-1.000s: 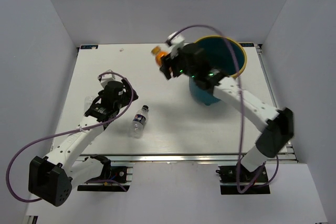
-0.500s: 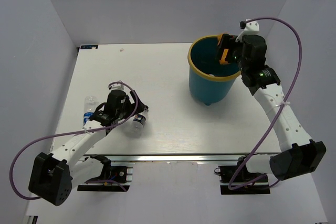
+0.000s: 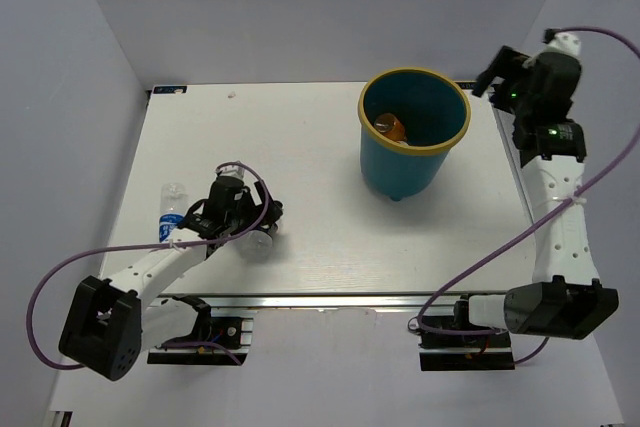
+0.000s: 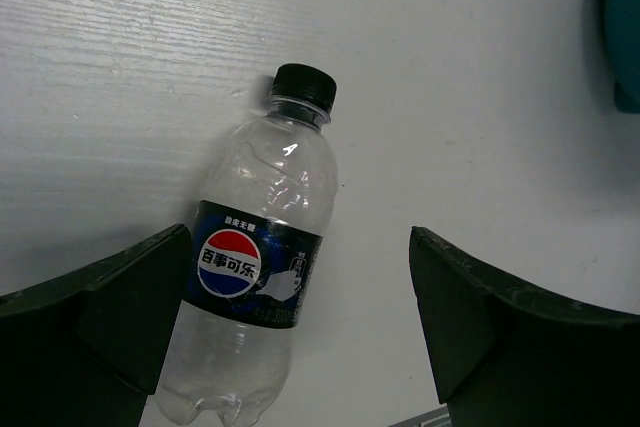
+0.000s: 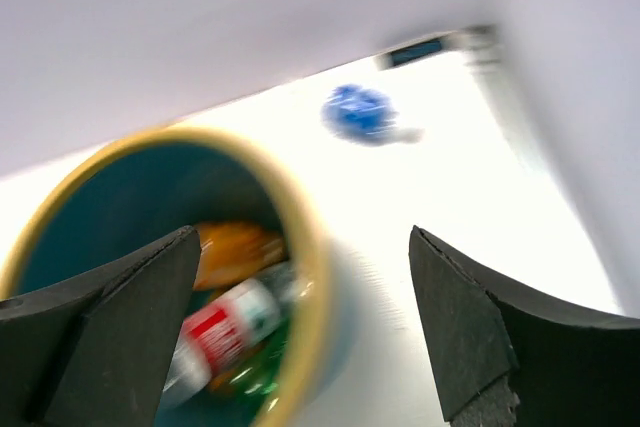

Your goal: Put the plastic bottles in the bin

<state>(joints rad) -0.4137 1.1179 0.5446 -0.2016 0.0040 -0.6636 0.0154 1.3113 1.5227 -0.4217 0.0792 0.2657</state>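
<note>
Bin, teal with a yellow rim, stands upright on the far right part of the white desk, the biggest thing out there. The right arm reaches up along the desk's right edge, and the right tool hangs off to the right of the bin's rim, fingers spread wide apart. The left arm stretches over the near left of the desk. The left tool sits low, fingers just as wide, straddling the dark-label bottle. That one is clear with a black cap, lying on its side on the desk between the fingers, not clamped. Down inside the bin lies an orange bottle. The right wrist view also catches a red-label bottle and a glimpse of a green bottle beside it. Just left of the left arm, a blue-label bottle lies on the desk, apart from the tool.
</note>
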